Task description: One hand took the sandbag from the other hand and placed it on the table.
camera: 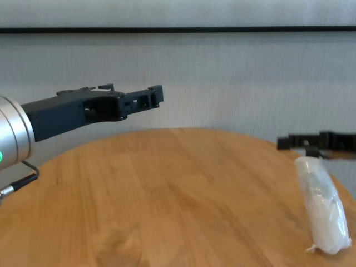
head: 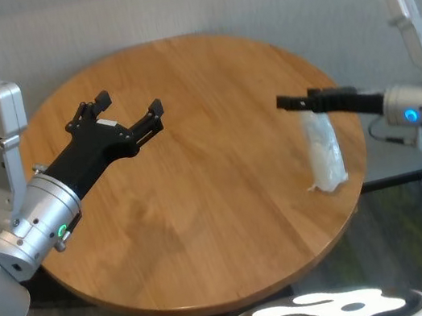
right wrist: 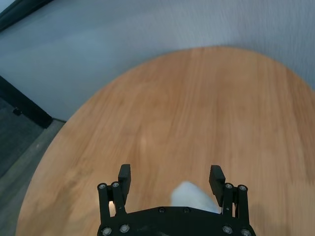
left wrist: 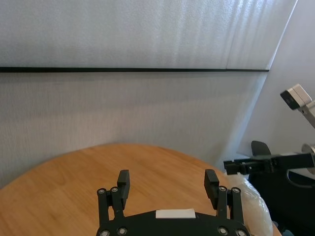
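The sandbag (head: 324, 150) stands on end on the round wooden table (head: 214, 174) near its right edge; it also shows in the chest view (camera: 324, 208) and the right wrist view (right wrist: 189, 194). My right gripper (head: 283, 102), with the blue ring, is open and hovers just above the bag's top, not gripping it; its fingers (right wrist: 124, 177) stand wide apart. My left gripper (head: 129, 103), with the green ring, is open and empty above the table's left part; it also shows in the left wrist view (left wrist: 169, 179).
A grey wall stands close behind the table. The table's right edge (head: 361, 172) is just beside the sandbag. The robot's white body (head: 328, 313) is at the table's near edge.
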